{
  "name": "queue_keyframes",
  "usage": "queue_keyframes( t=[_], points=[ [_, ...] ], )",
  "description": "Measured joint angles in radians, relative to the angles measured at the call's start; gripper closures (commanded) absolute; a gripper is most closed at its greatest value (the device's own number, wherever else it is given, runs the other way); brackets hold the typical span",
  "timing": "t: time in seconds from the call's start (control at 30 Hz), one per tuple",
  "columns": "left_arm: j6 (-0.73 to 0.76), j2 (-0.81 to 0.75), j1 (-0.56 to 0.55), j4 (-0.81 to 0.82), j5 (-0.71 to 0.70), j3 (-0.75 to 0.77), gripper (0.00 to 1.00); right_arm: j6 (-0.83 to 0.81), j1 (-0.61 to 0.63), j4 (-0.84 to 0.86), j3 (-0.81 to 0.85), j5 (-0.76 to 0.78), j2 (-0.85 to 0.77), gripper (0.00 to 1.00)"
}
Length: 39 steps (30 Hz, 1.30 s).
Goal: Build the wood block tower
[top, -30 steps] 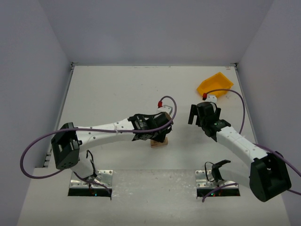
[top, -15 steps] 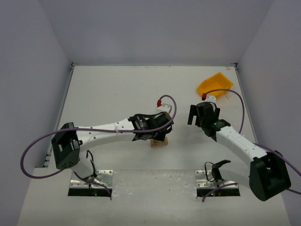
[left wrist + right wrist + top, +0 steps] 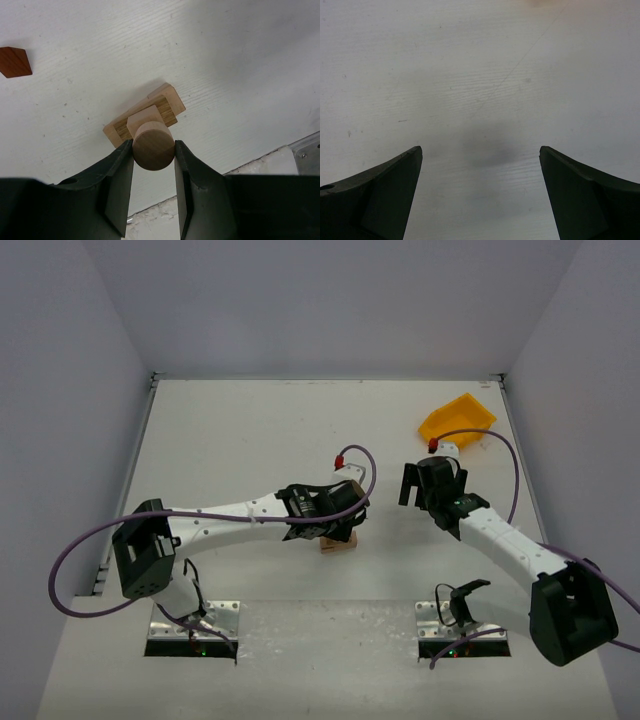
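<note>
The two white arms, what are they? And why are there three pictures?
They are robot arms bolted to a table. One picture looks down from above; the other two come from cameras on each wrist. The left arm squeezes a round wooden block in its jaws, over a small stack of pale blocks. A reddish-brown block lies apart, and a yellow bin sits at the far right. The right arm has open, empty jaws.

left claw [image 3: 153, 145] blk. Betw its jaws: mid-tan round wooden cylinder block [image 3: 153, 154], fine grain. Behind it: pale tan flat wooden blocks [image 3: 169, 97], darker brown striped edge. Far upper-left of claw: dark reddish-brown wooden block [image 3: 13, 61]. White table [image 3: 240, 60], faint grey streaks.
</note>
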Motion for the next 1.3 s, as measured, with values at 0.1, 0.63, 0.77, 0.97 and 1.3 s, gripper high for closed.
queue_keyframes(
  t=[0.1, 0.63, 0.77, 0.97, 1.3],
  points=[
    [-0.004, 0.0, 0.0, 0.004, 0.0, -0.007, 0.95, -0.003, 0.0, 0.0, 0.0, 0.0, 0.0, 0.01],
    [-0.005, 0.0, 0.0, 0.009, 0.006, -0.019, 0.94, -0.007, 0.0, -0.008, 0.0, 0.001, 0.008, 0.01],
    [-0.005, 0.0, 0.0, 0.012, 0.005, -0.019, 0.94, -0.007, 0.0, -0.017, 0.0, 0.0, 0.008, 0.01],
    [-0.005, 0.0, 0.0, 0.015, 0.0, -0.019, 0.94, -0.007, 0.0, -0.021, 0.0, 0.0, 0.007, 0.01],
    [-0.009, 0.0, 0.0, 0.015, -0.024, -0.019, 0.93, -0.011, 0.0, -0.023, 0.0, -0.004, 0.006, 0.01]
  ],
)
